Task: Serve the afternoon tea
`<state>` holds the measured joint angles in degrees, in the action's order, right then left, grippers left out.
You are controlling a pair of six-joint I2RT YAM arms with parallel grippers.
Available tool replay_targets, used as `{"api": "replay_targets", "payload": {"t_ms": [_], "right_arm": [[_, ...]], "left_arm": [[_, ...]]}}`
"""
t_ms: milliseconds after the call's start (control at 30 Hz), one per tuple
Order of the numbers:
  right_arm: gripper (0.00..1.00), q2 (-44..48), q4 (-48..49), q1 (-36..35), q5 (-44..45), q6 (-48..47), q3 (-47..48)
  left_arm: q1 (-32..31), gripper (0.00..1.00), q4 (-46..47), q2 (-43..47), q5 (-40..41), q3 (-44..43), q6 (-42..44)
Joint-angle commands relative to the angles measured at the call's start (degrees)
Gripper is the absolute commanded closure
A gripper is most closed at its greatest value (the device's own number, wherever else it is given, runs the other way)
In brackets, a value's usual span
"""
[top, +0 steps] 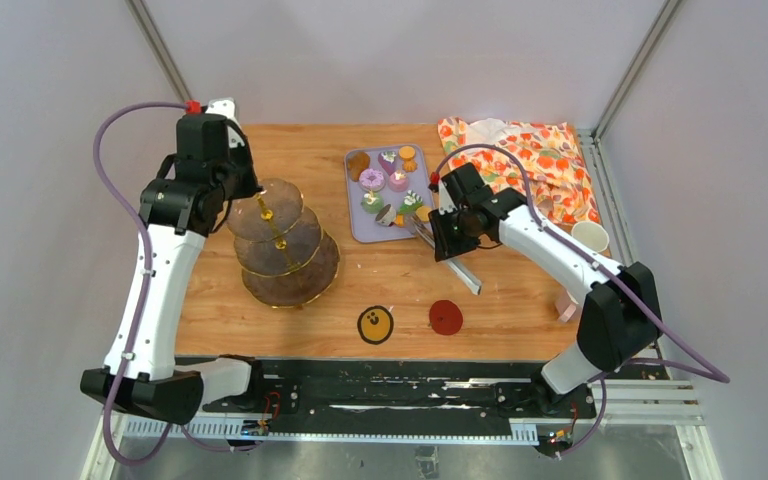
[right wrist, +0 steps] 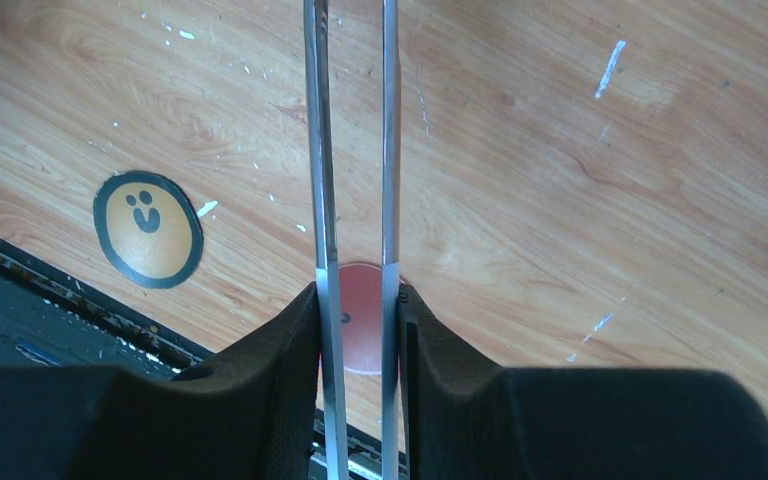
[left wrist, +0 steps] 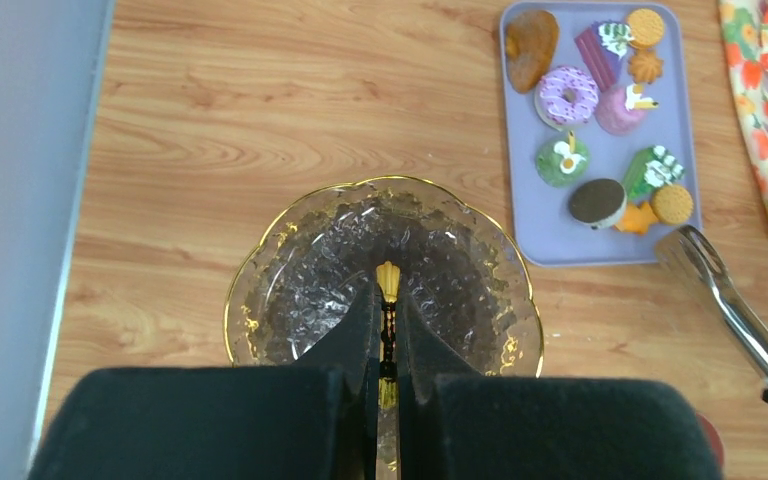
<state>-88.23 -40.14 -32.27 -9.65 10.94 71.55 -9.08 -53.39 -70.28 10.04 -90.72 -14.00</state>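
The left hand (left wrist: pixel 387 308) is clenched on the gold handle (left wrist: pixel 388 275) of the stand (top: pixel 290 265), which is upright on the left part of the worktop (top: pixel 400 285), and all three of its glass plates look empty. The right hand (right wrist: pixel 358 296) is closed on the metal tongs (right wrist: pixel 320 150). It presses them from both sides, but the two blades are apart and nothing is between them. The pastries (left wrist: pixel 568 95) all lie on the lilac tray (left wrist: pixel 560 235), at the far side of the worktop between the two arms. The long axis of the tongs runs on a diagonal, from the near right corner of the tray down towards the near right of the worktop. The tip is just beside that corner, near a round orange biscuit (left wrist: pixel 672 203). So the pastries lie forward and to the left of the right hand, and this hand is clearly nearer to them than the left one. The stand is further to the left, beyond the tray. I judge that the serving has not begun, and that the next move needs the tongs to go forward along their own line onto the nearest piece. A white mug (top: pixel 590 237) waits at the right edge, well apart from the stand.
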Motion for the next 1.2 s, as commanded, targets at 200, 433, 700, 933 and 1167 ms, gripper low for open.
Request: {"api": "replay_targets", "payload": {"t_ms": [200, 433, 700, 933, 1167], "right_arm": [[0.66, -2.13, 3.28, -1.38, -1.57, 1.44, 2.87], [0.63, -3.82, 3.8, -1.95, -1.02, 1.43, 2.96], [0.62, -5.32, 1.21, -1.93, 7.05, -1.6, 3.04], [0.62, -7.93, 0.98, -1.95, 7.67, -2.92, 5.49], [0.61, -8.1, 1.6, -1.91, 8.03, -2.65, 6.84]], "left_arm": [[0.29, 1.0, 2.91, 2.34, -10.99, 3.85, -3.04], [-0.02, 1.0, 5.85, 4.07, -14.61, 6.13, -4.77], [-0.32, 0.98, 7.8, 4.92, -12.55, 7.56, -4.6], [-0.32, 0.55, 7.77, 5.59, -10.95, 5.81, -3.59], [-0.32, 0.35, 7.69, 7.34, -10.36, 3.53, -3.22]]}}
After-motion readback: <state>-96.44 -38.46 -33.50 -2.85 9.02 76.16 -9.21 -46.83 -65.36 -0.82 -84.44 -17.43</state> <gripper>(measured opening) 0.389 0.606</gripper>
